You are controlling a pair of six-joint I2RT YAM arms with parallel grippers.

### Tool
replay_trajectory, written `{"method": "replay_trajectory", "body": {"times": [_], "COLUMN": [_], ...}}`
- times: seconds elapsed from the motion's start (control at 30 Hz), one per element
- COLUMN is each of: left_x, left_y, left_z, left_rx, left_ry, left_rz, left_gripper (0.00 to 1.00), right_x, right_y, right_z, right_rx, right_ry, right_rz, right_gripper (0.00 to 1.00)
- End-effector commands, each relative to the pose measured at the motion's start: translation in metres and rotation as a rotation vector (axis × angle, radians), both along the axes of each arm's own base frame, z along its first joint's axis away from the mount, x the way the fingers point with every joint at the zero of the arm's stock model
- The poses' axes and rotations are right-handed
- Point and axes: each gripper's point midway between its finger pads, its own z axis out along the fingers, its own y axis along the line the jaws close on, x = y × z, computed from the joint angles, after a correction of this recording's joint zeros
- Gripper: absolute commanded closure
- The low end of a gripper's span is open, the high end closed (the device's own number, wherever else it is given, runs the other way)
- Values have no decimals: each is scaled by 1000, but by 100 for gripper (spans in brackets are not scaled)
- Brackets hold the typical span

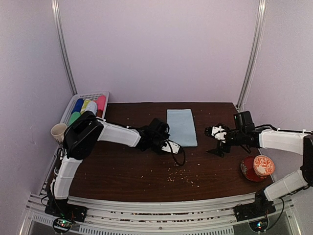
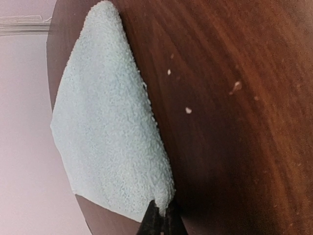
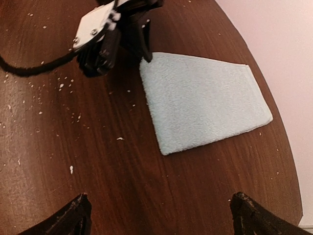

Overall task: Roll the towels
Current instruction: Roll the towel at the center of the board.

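Since your left gripper (image 2: 161, 218) is pinched shut on the towel (image 2: 107, 132) at its near left corner, I'd call this the very start of the roll: corner grabbed, nothing folded over yet. The towel lies flat near the middle of the table (image 1: 122, 171), toward the far edge, and it's the only unrolled one I can see from any camera. Your right gripper (image 3: 161, 220) hangs off to the towel's right, apart from it, with its fingers (image 3: 68, 218) spread wide and nothing between them. Next move, I reckon, is getting that right one down onto the other near corner so both ends lift and turn over together. Roll from one corner only and it'll probably go crooked. Thin cloth like this slips easily, so you want a proper bite on it. Views-wise, the left wrist camera is the only one that shows cloth actually sitting between the fingertips. The right wrist view shows the whole flat towel and the left gripper at its corner from the outside. Only the top camera shows both arms at once, plus the basket (image 1: 80, 105) of finished rolls (image 1: 100, 103) at the far left.
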Motion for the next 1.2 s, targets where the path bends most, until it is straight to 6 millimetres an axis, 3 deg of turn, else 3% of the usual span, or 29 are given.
{"method": "replay_trajectory", "body": {"times": [0.0,0.3,0.47,0.73,1.17], "left_x": [-42,-72,-76,-75,-72], "left_y": [10,10,14,16,12], "left_z": [-34,-19,-6,27,33], "left_rx": [7,-108,-181,-304,-310], "left_ry": [295,538,680,869,979], "left_rz": [-18,-49,-62,-98,-84], "left_gripper": [100,100,100,100,100], "right_x": [-7,-14,-8,-11,-18], "right_y": [14,37,45,41,50], "right_z": [-4,-49,-54,-71,-77], "right_rx": [-40,-165,-193,-250,-301], "right_ry": [-123,-200,-289,-332,-464], "right_rz": [153,208,168,156,153], "right_gripper": [0,3,7,15,20]}}
